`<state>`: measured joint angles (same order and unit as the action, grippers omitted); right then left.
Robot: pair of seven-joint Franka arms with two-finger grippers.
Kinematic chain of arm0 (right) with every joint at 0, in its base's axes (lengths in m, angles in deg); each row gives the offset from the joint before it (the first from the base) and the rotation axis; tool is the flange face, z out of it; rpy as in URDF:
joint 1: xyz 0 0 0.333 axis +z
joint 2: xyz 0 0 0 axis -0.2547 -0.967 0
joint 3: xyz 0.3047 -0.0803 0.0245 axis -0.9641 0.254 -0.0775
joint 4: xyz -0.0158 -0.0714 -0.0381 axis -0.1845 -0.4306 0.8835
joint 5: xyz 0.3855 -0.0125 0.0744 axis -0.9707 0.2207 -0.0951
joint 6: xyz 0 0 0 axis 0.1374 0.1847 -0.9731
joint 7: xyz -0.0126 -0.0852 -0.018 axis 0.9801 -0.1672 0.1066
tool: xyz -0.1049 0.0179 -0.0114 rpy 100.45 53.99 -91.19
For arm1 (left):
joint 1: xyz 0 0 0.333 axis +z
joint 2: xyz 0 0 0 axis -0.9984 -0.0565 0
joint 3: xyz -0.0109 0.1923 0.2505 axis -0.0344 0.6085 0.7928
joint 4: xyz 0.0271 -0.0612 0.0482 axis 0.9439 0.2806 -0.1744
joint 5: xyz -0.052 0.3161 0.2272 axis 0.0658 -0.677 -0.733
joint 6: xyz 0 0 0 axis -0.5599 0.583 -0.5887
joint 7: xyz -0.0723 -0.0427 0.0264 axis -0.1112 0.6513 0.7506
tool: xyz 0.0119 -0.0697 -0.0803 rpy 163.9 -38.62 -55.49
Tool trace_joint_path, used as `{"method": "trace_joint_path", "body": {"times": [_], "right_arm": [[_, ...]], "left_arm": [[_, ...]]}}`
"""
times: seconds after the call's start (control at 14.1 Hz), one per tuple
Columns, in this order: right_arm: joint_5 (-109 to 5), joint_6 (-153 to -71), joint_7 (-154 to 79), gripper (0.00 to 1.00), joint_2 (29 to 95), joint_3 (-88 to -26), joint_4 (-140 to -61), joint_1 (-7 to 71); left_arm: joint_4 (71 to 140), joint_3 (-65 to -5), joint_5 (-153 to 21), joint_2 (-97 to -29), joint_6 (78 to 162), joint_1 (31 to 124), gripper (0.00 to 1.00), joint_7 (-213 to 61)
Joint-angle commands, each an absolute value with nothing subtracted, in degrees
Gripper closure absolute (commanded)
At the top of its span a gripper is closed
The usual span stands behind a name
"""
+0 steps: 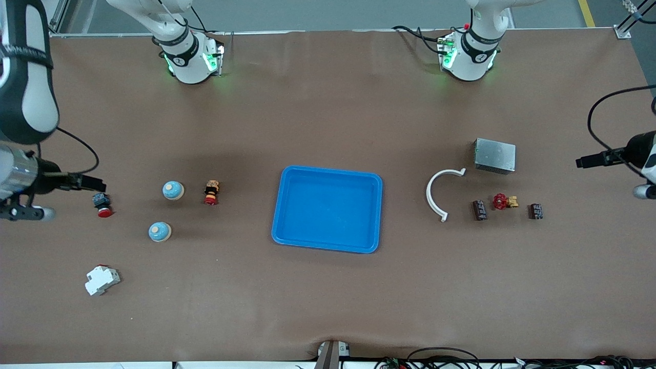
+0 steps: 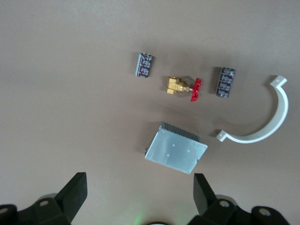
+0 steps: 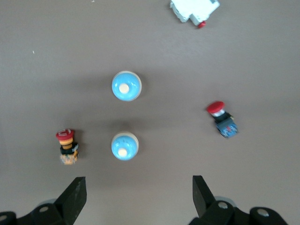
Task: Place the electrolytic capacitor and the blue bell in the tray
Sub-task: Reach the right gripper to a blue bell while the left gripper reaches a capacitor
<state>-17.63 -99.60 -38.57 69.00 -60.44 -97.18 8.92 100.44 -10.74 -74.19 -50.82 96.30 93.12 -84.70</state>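
Note:
The bright-blue tray (image 1: 328,245) lies mid-table with nothing in it. Two blue bells (image 1: 173,190) (image 1: 159,231) stand toward the right arm's end and also show in the right wrist view (image 3: 126,86) (image 3: 124,146). Two dark electrolytic capacitors (image 1: 479,210) (image 1: 536,211) lie toward the left arm's end and also show in the left wrist view (image 2: 144,64) (image 2: 225,82). My left gripper (image 2: 139,185) is open and empty, high above the grey box. My right gripper (image 3: 138,185) is open and empty, high above the bells.
A grey metal box (image 1: 494,155), a white curved clamp (image 1: 439,195) and a red-handled brass valve (image 1: 505,201) lie by the capacitors. A red emergency-stop button (image 1: 211,192), a red pushbutton (image 1: 102,205) and a white breaker (image 1: 101,280) lie near the bells.

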Motion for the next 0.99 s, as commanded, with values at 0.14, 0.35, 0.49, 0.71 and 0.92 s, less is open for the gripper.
{"method": "trace_joint_path", "body": {"times": [0.14, 0.35, 0.49, 0.71, 0.92], "right_arm": [[-19.5, -106.3, -38.1, 0.0, 66.7, -61.0, -99.6, 9.3], [-19.5, -116.9, -38.2, 0.0, 66.8, -61.1, -106.2, 10.0], [-19.5, -122.9, -38.8, 0.0, 65.6, -61.1, -108.9, 11.5], [-19.4, -128.5, -38.9, 0.0, 61.4, -61.1, -109.2, 11.9], [-19.4, -134.7, -38.9, 0.0, 58.8, -61.1, -111.1, 12.7]], "left_arm": [[103.9, -10.9, -75.4, -53.0, 104.7, 93.2, 0.0, -87.1], [104.4, -10.9, -75.4, -56.0, 109.5, 93.1, 0.0, -88.8], [105.5, -10.9, -75.4, -57.5, 113.5, 93.2, 0.0, -89.4], [110.9, -11.1, -75.4, -57.8, 122.8, 93.3, 0.0, -90.1], [112.9, -10.9, -76.0, -59.0, 126.7, 93.4, 0.0, -92.6]]}}
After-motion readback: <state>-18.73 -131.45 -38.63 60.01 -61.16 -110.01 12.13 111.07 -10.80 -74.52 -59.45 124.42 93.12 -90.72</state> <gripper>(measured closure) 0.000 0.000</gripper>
